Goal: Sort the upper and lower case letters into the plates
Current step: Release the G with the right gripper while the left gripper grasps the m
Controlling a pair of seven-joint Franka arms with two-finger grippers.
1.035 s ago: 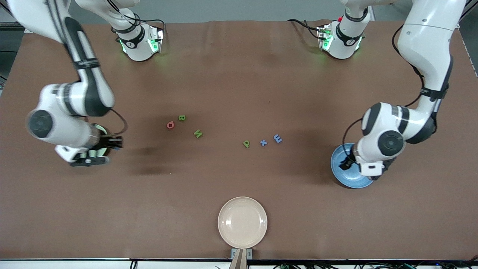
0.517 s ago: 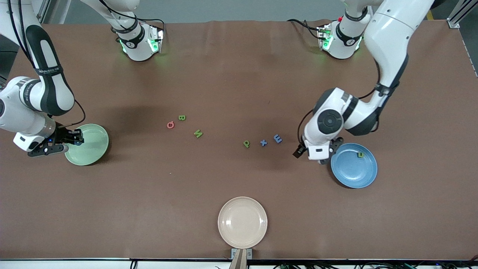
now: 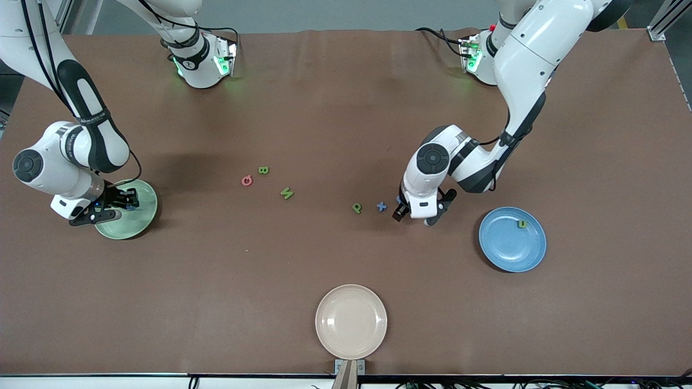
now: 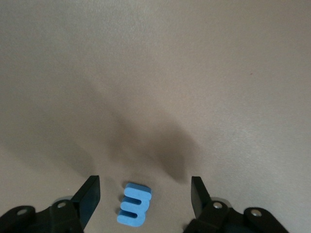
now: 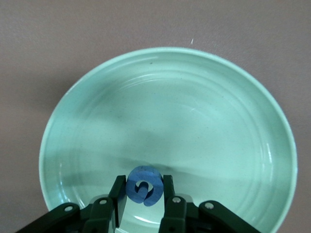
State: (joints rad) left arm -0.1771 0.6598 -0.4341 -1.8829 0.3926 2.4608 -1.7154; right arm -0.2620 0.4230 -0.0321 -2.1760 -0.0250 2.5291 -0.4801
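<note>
The left gripper, fingers spread, straddles the light, stiff blue letter E on the table; grip its flat sides, while the right gripper pinches a blue letter over the green plate.

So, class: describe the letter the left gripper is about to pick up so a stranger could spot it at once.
Start at the blue plate and look toward the table's middle, where the left gripper is. The blue letter E lies flat between its open fingers, beside a blue x; it alone shows three prongs.

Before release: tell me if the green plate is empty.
Empty: the green plate shows a bare bowl; the right hand, above it, is shut on the blue letter.
</note>
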